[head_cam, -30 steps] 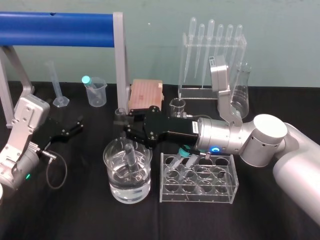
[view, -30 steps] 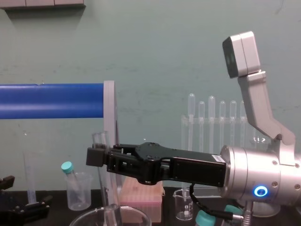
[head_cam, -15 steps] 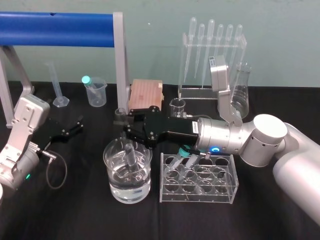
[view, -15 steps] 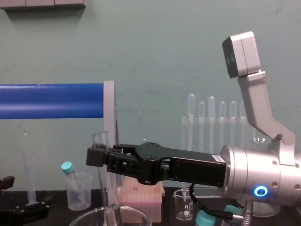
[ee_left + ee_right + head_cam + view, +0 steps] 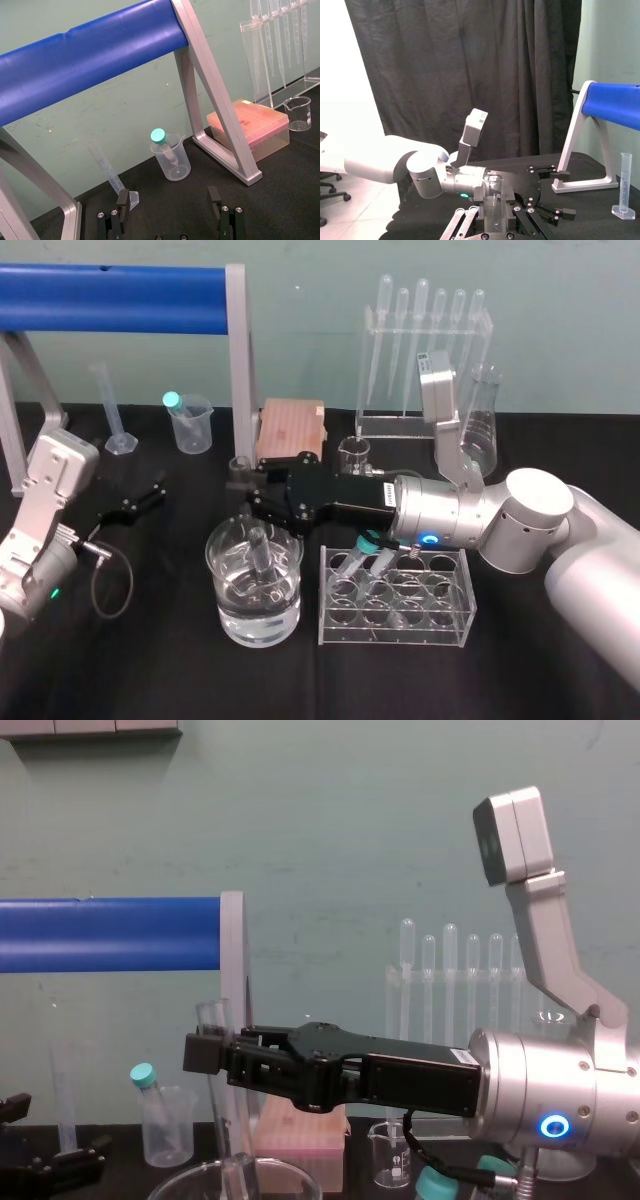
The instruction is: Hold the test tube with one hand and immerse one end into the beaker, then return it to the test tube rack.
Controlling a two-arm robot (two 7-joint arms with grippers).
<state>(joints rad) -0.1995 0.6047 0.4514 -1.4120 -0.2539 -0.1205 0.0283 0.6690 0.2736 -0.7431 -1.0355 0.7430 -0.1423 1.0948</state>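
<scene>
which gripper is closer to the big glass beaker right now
Right. The right gripper is just above the beaker, holding the test tube with its lower end inside. The left gripper sits open, well off to the beaker's left.

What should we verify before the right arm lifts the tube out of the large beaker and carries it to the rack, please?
1. Grip: ok. The right gripper is shut on the test tube just below its mouth.
2. Tube attitude: ok. It stands nearly upright.
3. Dip done: ok. Its lower end is inside the beaker, in the water as far as the head view shows.
4. Free well: ok. The rack beside the beaker has many empty wells; teal-capped tubes sit at its back left corner.
5. Left gripper: ok. Open, parked far to the left.
6. Rim clearance for the lift: cannot tell.
</scene>
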